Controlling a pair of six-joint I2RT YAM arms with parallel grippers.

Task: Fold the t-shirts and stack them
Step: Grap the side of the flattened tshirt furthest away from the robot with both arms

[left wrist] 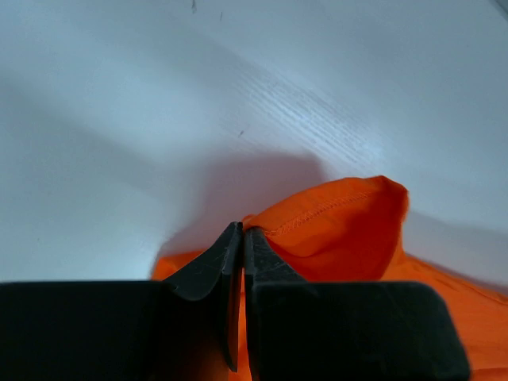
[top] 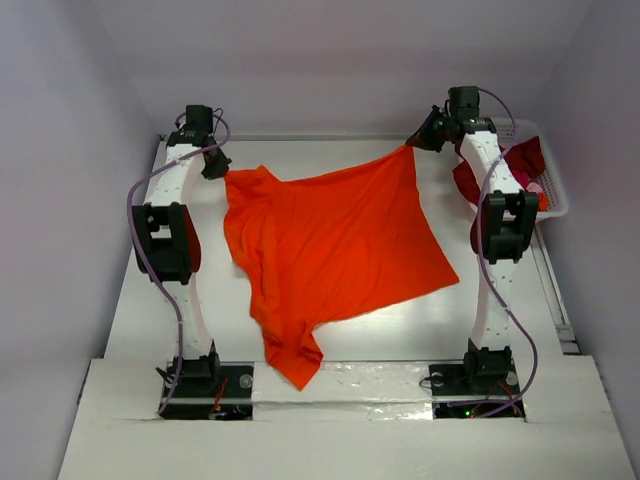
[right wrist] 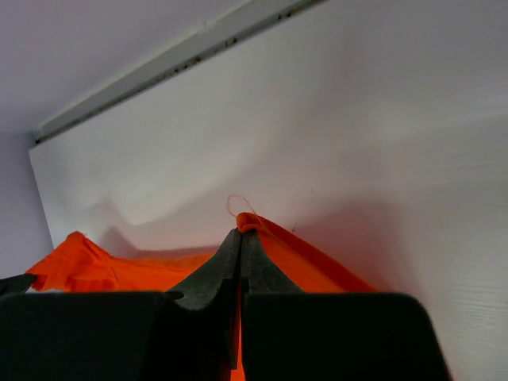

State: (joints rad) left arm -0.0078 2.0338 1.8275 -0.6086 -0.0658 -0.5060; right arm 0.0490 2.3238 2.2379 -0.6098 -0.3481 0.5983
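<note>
Orange t-shirt is lying spread across the surface, just left of the basket, with both arms gripping its far corners.
The arms are holding those two corners apart so the cloth is pulling flat and smooth, which I judge is preparation for a first fold. The shirt's near end is trailing in a bunch, well away from the basket. The left pincer is pinching the hemmed corner farthest from the basket, jaws closed tight on fabric. The right pincer is clamping the corner nearest the basket, likewise fully closed on cloth. In the basket, dark red t-shirts are waiting.
</note>
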